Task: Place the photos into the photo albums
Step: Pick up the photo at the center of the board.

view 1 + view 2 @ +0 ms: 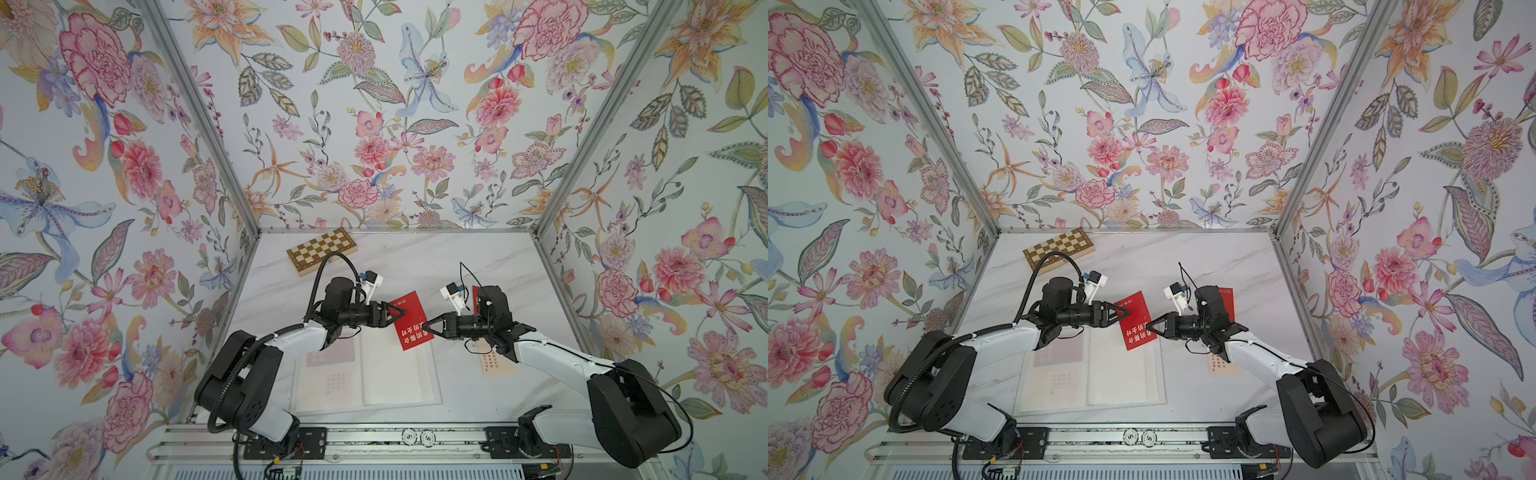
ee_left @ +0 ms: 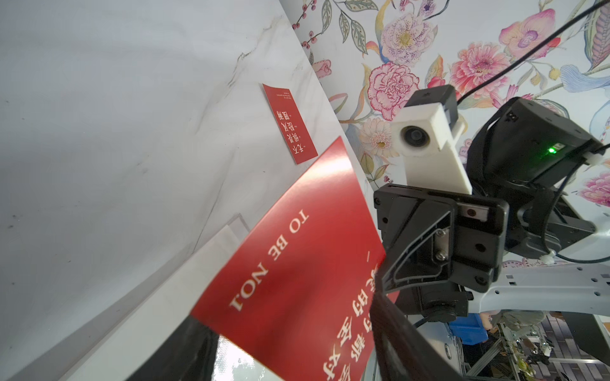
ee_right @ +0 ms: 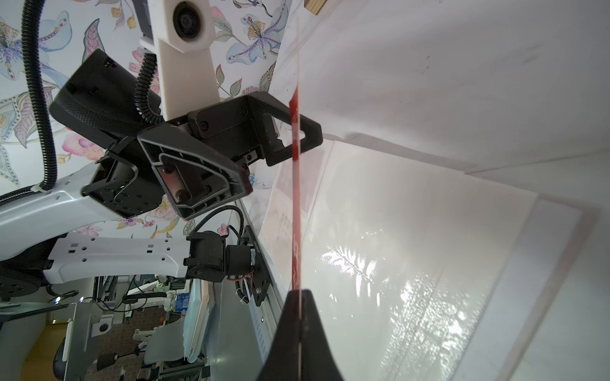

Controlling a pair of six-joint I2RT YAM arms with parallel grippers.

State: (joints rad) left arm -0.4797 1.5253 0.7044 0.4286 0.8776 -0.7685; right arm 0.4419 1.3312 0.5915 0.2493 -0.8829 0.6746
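In a top view the red photo (image 1: 411, 320) with white Chinese print hangs tilted over the open photo album (image 1: 395, 382). The right gripper (image 1: 427, 326) clamps one edge; the left gripper (image 1: 397, 314) holds its jaws apart around the opposite edge.

A white marble-look table (image 1: 457, 257) carries a checkered wooden chessboard box (image 1: 322, 250). The box is closed and lies flat near the back left corner, askew to the back edge, and it shows in both top views (image 1: 1059, 248). Floral wallpaper (image 1: 374, 104) covers the 3 walls around the table. 2 aluminium posts (image 1: 199, 116) rise from the back corners. A metal rail (image 1: 374, 446) runs along the front edge, with 2 small round discs (image 1: 409, 436) at its middle.
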